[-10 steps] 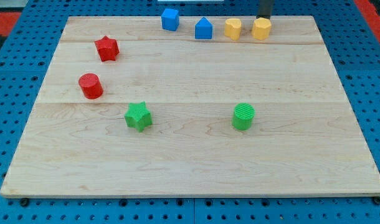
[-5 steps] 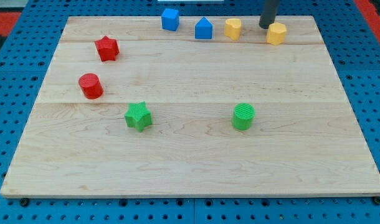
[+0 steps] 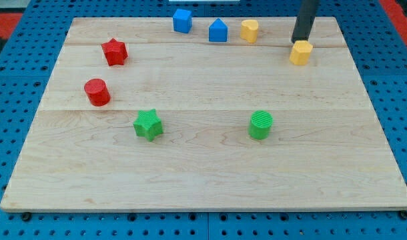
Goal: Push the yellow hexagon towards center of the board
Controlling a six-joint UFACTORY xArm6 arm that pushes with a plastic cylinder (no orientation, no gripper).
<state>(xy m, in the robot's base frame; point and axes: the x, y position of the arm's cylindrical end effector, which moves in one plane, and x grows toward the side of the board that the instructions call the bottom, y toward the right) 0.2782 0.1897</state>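
Observation:
The yellow hexagon (image 3: 300,53) sits on the wooden board (image 3: 203,167) near the view's top right. My tip (image 3: 299,41) touches the hexagon's upper edge, the dark rod rising from it out of the view's top. A second yellow block (image 3: 250,31), of rounded shape, lies left of the hexagon along the top edge.
A blue cube (image 3: 182,20) and a blue house-shaped block (image 3: 218,31) lie at the top. A red star (image 3: 114,51) and red cylinder (image 3: 97,92) are at the left. A green star (image 3: 148,124) and green cylinder (image 3: 260,125) sit lower, near the middle.
My tip has moved right and down the view, pushing the yellow hexagon away from the other yellow block, to the right and down. The other blocks have not moved.

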